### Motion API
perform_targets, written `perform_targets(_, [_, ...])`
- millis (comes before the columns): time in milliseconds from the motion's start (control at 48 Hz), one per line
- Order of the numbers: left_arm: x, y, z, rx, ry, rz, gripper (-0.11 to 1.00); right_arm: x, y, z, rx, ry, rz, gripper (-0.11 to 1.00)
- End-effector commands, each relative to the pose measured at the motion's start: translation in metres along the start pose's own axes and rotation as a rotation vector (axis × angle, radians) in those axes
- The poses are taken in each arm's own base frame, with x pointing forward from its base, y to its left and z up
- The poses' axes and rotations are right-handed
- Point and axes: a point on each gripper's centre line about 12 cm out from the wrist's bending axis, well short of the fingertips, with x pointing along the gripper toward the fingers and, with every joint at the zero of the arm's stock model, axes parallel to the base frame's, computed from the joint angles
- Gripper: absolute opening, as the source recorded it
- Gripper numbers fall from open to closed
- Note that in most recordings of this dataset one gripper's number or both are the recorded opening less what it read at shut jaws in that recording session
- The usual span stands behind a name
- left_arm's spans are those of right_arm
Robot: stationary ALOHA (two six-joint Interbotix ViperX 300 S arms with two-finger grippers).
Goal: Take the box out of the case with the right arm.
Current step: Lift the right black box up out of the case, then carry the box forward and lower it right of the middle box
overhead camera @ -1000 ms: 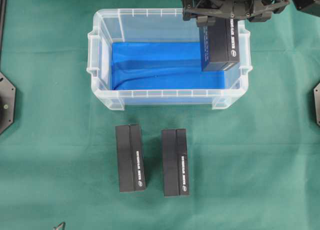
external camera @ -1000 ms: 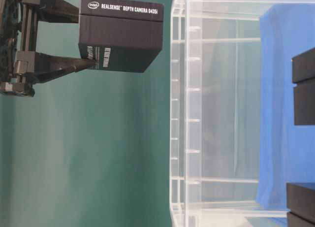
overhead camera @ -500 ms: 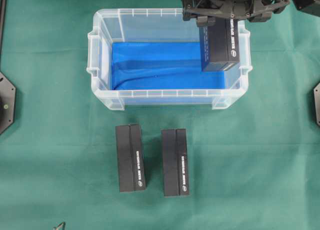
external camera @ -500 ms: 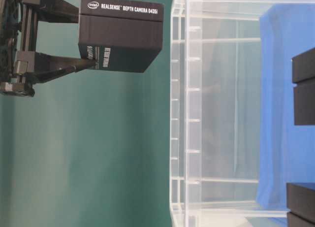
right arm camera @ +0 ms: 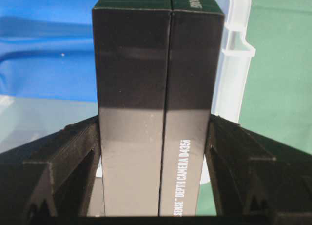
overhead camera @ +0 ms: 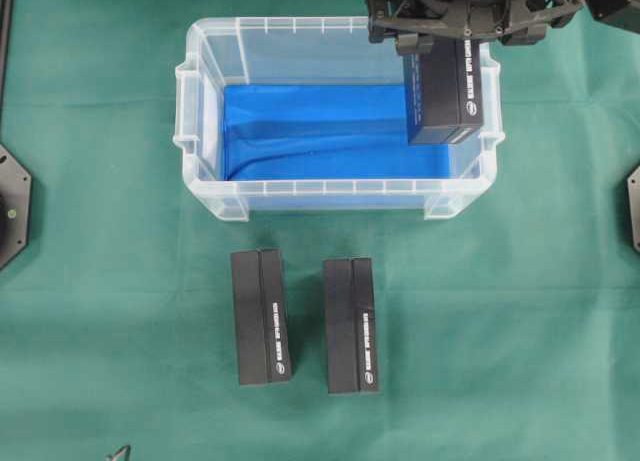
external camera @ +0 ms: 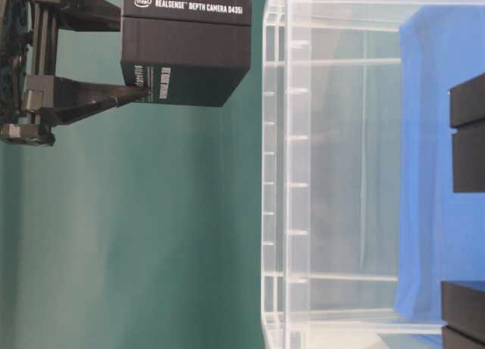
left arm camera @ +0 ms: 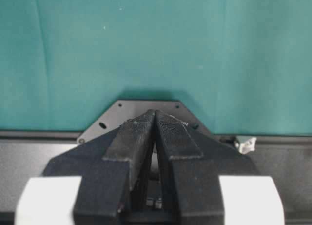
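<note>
Box (external camera: 186,50) reads "intel REALSENSE DEPTH CAMERA D435i". Right gripper (right arm camera: 156,152) clamps it on both sides, holding it clear above the case (overhead camera: 200,111), over its right end. Only the left wrist view shows the left gripper (left arm camera: 155,118): fingers pressed together, nothing between. Overhead view shows two more black boxes (overhead camera: 261,316) on the green cloth (overhead camera: 100,281).

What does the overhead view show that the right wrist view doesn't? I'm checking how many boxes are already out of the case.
Only the overhead view: two black boxes lying side by side on the green cloth in front of the case, the left one and the right one, plus the case's whole outline.

Only the right wrist view: the fingers pressed against the held box's two sides.

Both: the right gripper holding a black box over the case's blue bottom.
</note>
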Motion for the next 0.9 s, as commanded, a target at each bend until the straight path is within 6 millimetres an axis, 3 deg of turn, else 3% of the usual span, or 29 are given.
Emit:
perform_targets(0, [-0.003,0.000,0.002,0.001,-0.014,0.001,0.00,-0.024,-0.006,0.000,0.005,-0.005,0.063,0.64])
perform_targets(396, [-0.003,0.000,0.002,0.001,-0.013,0.001,0.00,-0.031,-0.007,-0.031,-0.022,0.015,0.050,0.64])
perform_targets(875, [-0.001,0.000,0.004,0.001,-0.003,0.002,0.00,-0.046,-0.016,-0.119,-0.034,0.039,0.022,0.64])
